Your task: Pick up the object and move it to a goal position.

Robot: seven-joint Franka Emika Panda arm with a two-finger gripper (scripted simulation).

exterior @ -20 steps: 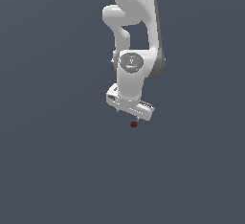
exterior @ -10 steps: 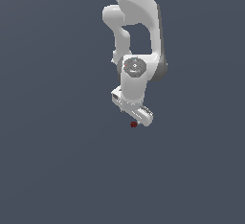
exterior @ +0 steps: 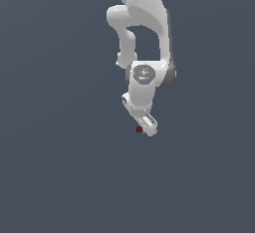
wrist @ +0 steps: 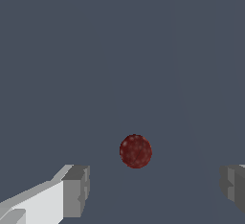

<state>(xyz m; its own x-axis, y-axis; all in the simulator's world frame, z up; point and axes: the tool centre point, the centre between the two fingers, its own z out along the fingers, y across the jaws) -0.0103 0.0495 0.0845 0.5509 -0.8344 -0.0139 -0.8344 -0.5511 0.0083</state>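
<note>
Clearly, the white gripper's fingers stand apart, not yet around the tiny dark red ball; closing off-centre could squirt it away.

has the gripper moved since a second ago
Yes. In the exterior view the gripper has turned and swung toward that view's right, while the dark red ball stayed put.

In your exterior view, the white robot arm is cropped at twelve o'clock. The tiny dark red speckled ball is not touching the white gripper.

In your wrist view, both grey-tipped fingers are cut off.
</note>
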